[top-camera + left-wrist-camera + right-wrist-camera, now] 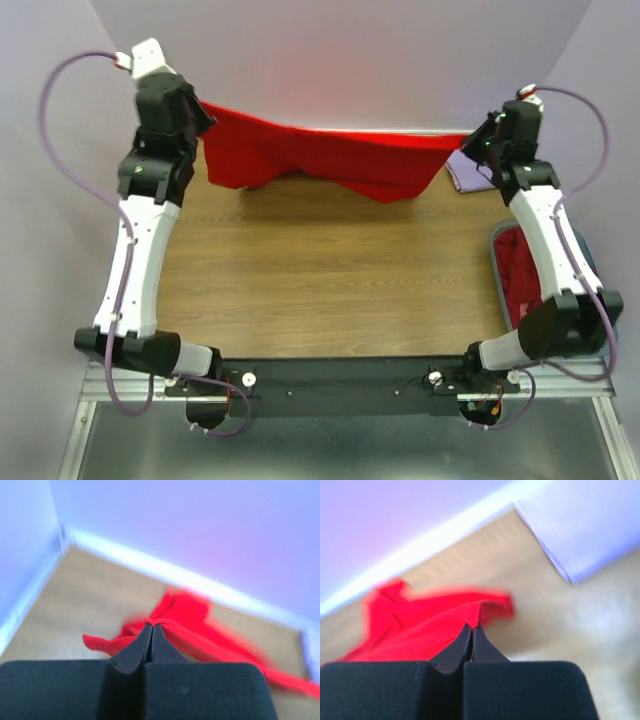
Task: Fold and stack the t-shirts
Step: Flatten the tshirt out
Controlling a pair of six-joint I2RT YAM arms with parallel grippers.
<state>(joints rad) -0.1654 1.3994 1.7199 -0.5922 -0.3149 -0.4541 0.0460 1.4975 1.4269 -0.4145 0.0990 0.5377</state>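
Note:
A bright red t-shirt (320,155) hangs stretched between both arms above the far side of the wooden table, sagging in the middle. My left gripper (151,624) is shut on its left edge, the cloth (190,625) draped over the fingertips. My right gripper (471,626) is shut on the right edge of the same red t-shirt (435,620). In the top view the left gripper (207,118) and the right gripper (470,143) sit at the two ends of the cloth. A pale lavender t-shirt (470,172) lies flat at the far right.
A teal-blue basket (497,262) stands at the table's right edge with dark red cloth (520,265) inside, partly hidden by the right arm. A lavender wall closes the back and sides. The folded lavender cloth (585,525) lies close beside the right gripper.

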